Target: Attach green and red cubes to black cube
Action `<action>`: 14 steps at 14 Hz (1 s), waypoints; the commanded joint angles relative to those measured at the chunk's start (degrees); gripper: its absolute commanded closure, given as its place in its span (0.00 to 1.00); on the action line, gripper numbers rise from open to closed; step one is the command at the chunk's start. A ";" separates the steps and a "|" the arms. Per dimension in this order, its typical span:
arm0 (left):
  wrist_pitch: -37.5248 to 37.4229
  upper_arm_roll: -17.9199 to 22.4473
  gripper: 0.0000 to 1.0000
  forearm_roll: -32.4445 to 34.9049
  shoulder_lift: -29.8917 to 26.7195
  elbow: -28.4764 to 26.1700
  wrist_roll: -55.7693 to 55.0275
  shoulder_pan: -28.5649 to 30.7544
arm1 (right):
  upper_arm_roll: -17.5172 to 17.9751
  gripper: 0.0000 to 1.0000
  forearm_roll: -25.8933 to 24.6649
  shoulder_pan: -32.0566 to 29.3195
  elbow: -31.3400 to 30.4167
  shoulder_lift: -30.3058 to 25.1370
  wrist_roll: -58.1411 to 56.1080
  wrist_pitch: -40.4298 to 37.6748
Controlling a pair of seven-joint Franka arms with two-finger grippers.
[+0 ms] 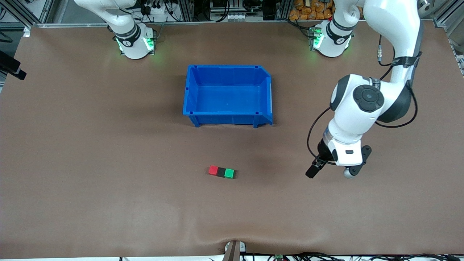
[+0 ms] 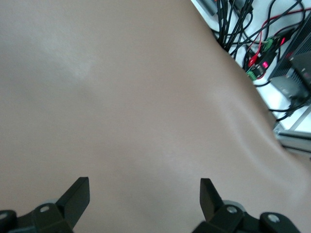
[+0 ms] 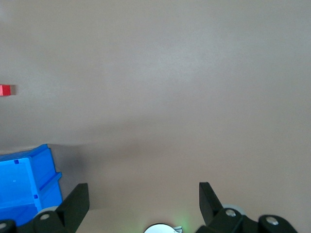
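Observation:
The red cube (image 1: 214,170), black cube (image 1: 221,172) and green cube (image 1: 229,173) lie touching in one row on the brown table, the black one in the middle, nearer to the front camera than the blue bin. My left gripper (image 1: 337,168) hangs over bare table toward the left arm's end, apart from the row. In the left wrist view it (image 2: 144,182) is open and empty. My right gripper (image 3: 142,189) is mostly out of the front view. In the right wrist view it is open and empty, high over the table by its own base, and the red cube (image 3: 5,90) shows small.
An empty blue bin (image 1: 228,117) stands mid-table, farther from the front camera than the cubes; its corner shows in the right wrist view (image 3: 29,184). Cables and electronics (image 2: 262,48) lie off the table's front edge. The arm bases (image 1: 134,41) stand along the table's edge farthest from the front camera.

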 commanded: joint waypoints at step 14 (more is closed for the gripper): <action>-32.50 -0.71 0.00 0.37 -22.56 -1.85 43.28 12.17 | 0.36 0.00 -2.25 2.85 -0.37 3.53 -0.69 0.48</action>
